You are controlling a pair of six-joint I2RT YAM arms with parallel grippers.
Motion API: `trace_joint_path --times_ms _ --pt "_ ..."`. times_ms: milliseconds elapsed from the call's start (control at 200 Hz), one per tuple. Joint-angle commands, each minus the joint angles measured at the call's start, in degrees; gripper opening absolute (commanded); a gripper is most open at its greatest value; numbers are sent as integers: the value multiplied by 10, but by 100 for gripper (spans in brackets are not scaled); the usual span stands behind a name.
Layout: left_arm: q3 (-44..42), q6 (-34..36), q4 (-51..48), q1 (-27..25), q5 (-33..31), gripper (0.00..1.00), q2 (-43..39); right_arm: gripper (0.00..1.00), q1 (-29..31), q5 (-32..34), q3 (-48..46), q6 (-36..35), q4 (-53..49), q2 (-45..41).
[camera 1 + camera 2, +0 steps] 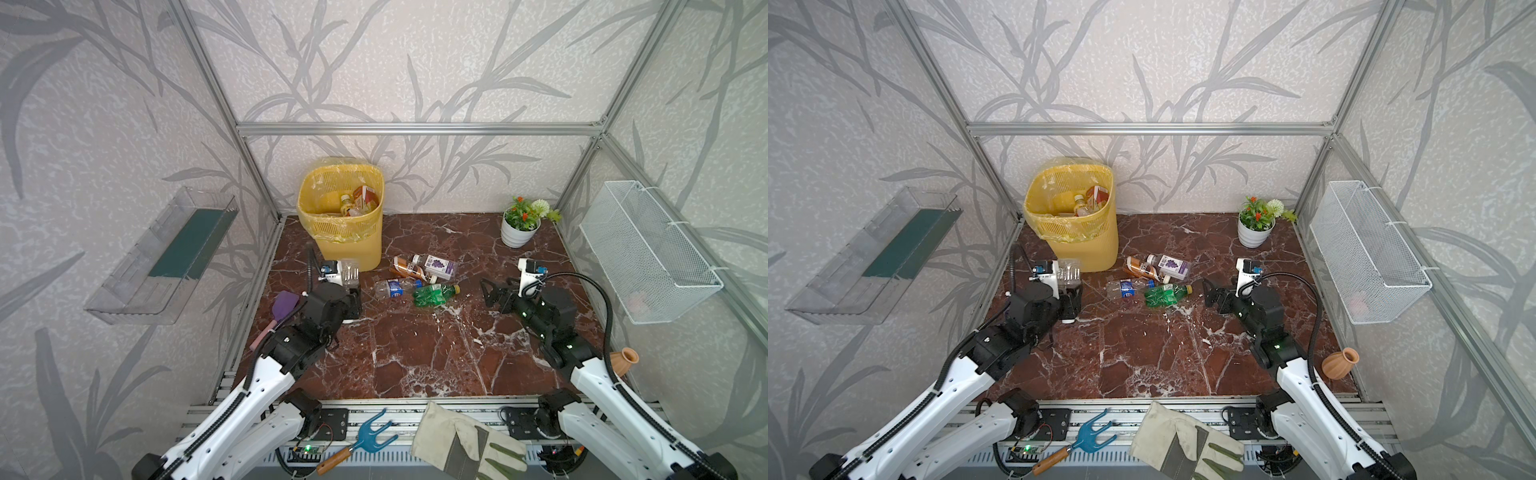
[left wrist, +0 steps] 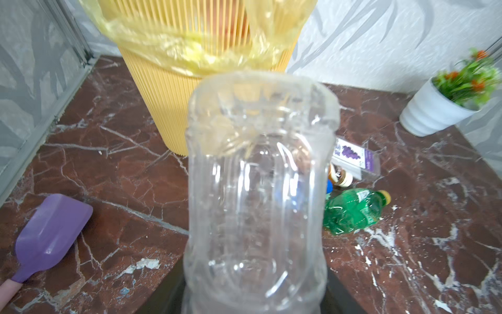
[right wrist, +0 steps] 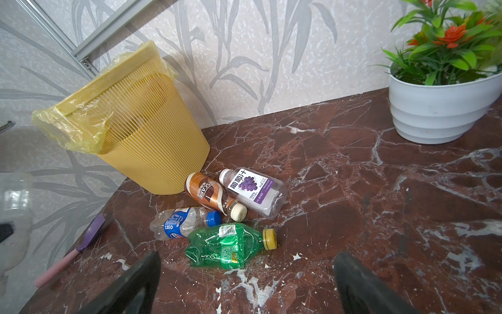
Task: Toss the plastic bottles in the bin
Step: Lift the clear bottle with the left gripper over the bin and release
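While your left tool (image 1: pixel 352 287) grips the clear bottle (image 2: pixel 258 190), right tool (image 1: pixel 488 294) wide, lifting low may knock the bin (image 1: pixel 349 245) over.

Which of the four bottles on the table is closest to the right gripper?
The crushed green bottle with the yellow cap; the blue-label bottle, brown bottle and purple-label bottle lie farther from the right gripper.

purple spatula (image 1: pixel 286 302): left edge, flat | flowerpot (image 1: pixel 516 235): back right | vase (image 1: pixel 623 360): right front | glove (image 1: pixel 457 442), rake (image 1: pixel 372 435): front rail
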Motion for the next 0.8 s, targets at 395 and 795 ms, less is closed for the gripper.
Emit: trace_joint_path --times_ms 395,795 --pt "127 186 139 -20 -89 53 -20 97 -1 -39 29 11 13 34" --pt "465 190 123 182 109 53 360 96 -1 -36 29 1 -8 13"
